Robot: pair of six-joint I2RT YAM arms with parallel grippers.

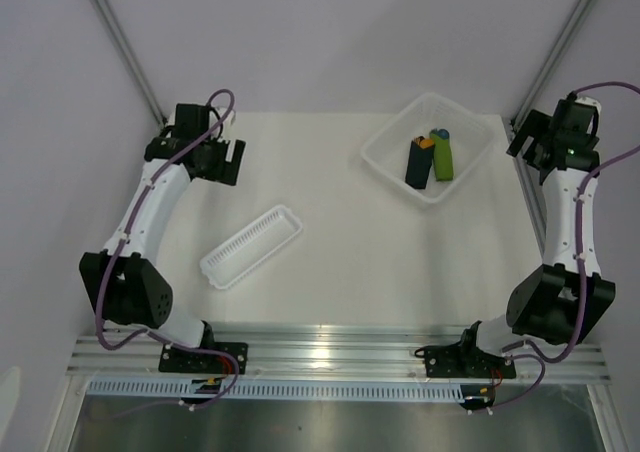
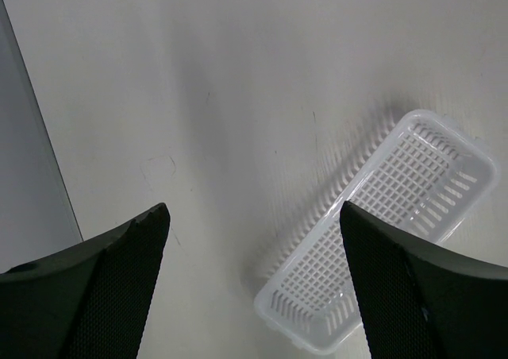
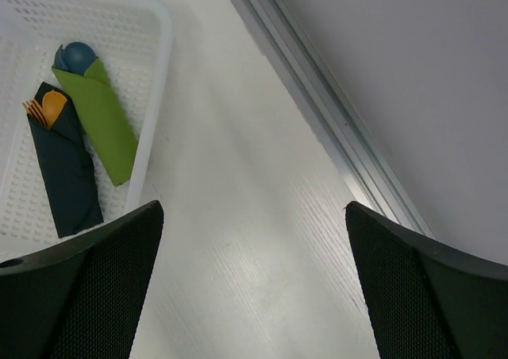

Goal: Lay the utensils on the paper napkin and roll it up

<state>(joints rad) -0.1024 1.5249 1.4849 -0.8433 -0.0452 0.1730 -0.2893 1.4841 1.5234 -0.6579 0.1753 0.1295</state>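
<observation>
The paper napkin (image 1: 417, 162) is a short black roll lying in the white basket (image 1: 385, 162) at the back right. The orange tips of the utensils (image 3: 46, 107) stick out of the napkin's (image 3: 67, 176) far end; the rest of them is hidden inside. My right gripper (image 1: 532, 144) hovers to the right of the basket, open and empty (image 3: 254, 204), over bare table. My left gripper (image 1: 228, 160) is at the back left, also open with nothing between its fingers (image 2: 254, 208).
A green rolled bundle (image 3: 103, 125) with a blue tip lies beside the black roll in the basket (image 3: 155, 97). A narrow slotted white tray (image 1: 252, 245) sits left of centre, empty, below the left gripper (image 2: 381, 224). Metal frame rails run along both sides.
</observation>
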